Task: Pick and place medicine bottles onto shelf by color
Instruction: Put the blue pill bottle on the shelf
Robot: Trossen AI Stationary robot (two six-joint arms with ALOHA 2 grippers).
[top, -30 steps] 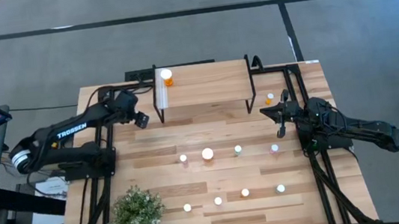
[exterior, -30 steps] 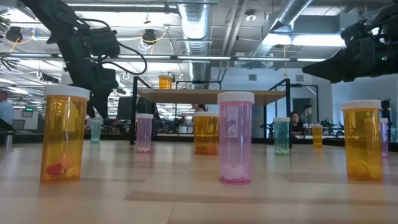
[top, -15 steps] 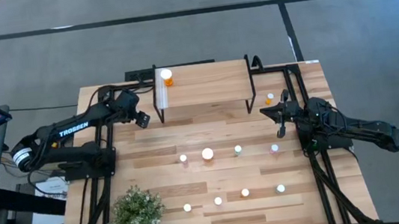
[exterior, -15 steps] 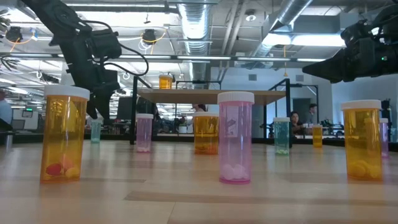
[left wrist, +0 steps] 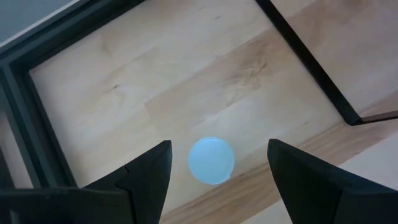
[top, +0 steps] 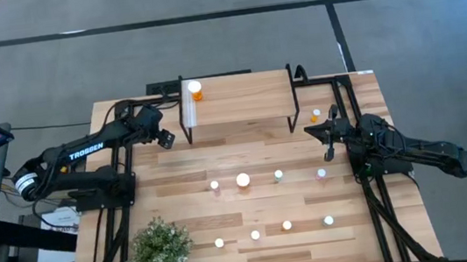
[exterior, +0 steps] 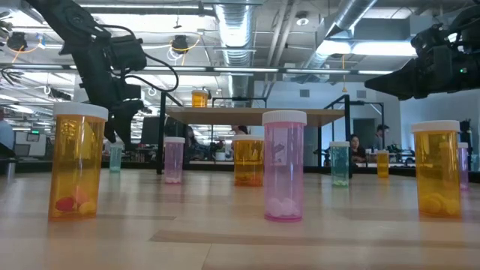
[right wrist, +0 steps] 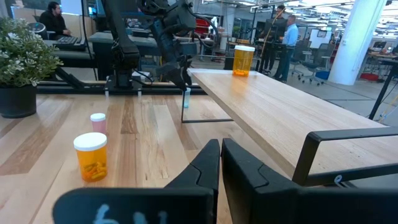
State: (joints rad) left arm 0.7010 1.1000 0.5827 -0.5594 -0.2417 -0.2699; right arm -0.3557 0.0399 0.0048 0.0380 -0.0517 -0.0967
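The shelf stands at the table's far side with one orange bottle on its left end. Several white-capped bottles stand in two rows on the table: orange, pink and teal ones. My left gripper is open just above a teal bottle by the shelf's left legs, one finger on either side of the cap and not touching it. That bottle also shows in the low view. My right gripper is shut and empty, above the table to the right of the shelf.
A potted plant stands at the near left. A small orange bottle stands by the shelf's right legs, close to my right gripper. The shelf's black legs run close to my left gripper. People sit in the room beyond the table.
My left arm has shifted slightly while its open gripper stays over the teal bottle by the shelf's left legs. No bottle has moved.
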